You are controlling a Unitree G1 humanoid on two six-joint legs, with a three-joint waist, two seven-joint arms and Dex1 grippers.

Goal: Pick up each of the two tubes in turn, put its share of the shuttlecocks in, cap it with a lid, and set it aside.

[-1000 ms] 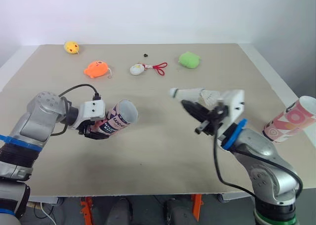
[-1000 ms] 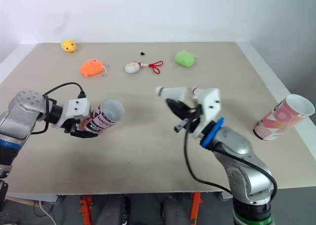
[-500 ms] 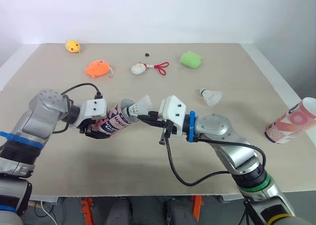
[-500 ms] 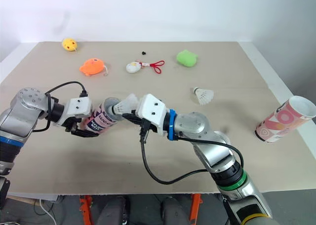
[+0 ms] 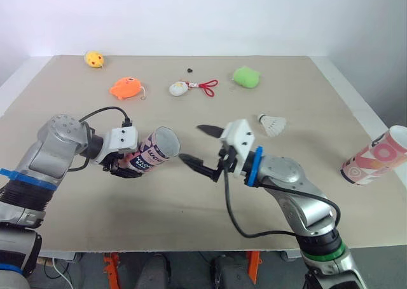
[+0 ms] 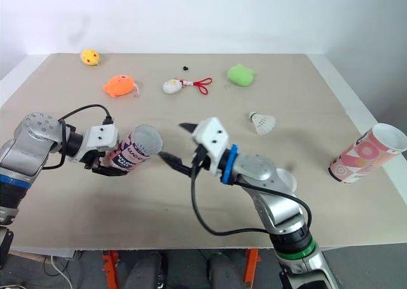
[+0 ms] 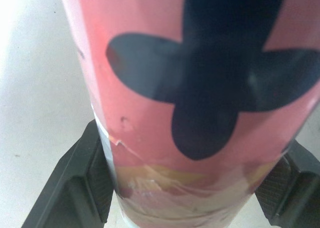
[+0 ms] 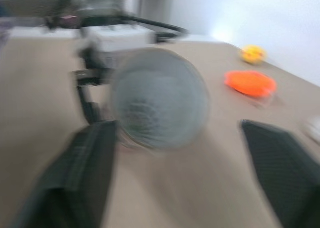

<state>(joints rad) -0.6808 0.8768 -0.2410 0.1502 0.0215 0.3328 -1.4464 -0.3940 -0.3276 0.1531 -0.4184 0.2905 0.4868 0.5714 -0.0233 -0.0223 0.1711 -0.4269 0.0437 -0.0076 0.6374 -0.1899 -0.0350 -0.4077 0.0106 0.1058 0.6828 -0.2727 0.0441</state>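
Note:
My left gripper (image 5: 129, 162) is shut on the lower end of a pink patterned tube (image 5: 151, 152), held tilted with its open mouth toward the right. In the left wrist view its fingers (image 7: 84, 187) clamp both sides of the tube (image 7: 190, 87). My right gripper (image 5: 191, 143) hangs open and empty just right of the mouth. The right wrist view looks into that mouth (image 8: 160, 97); what lies inside is too blurred to tell. One white shuttlecock (image 5: 272, 124) lies on the table. A second pink tube (image 5: 375, 155) leans at the table's right edge.
Along the far side lie a yellow toy (image 5: 93, 60), an orange toy (image 5: 126, 87), a white toy with a red cord (image 5: 180, 88), a green toy (image 5: 244, 77) and a small black bit (image 5: 189, 69). A white round thing (image 6: 284, 180) peeks out behind my right forearm.
My right gripper carried a shuttlecock left to the tube's mouth, then opened and drew back a little. The shuttlecock is gone from its fingers. The left arm held still.

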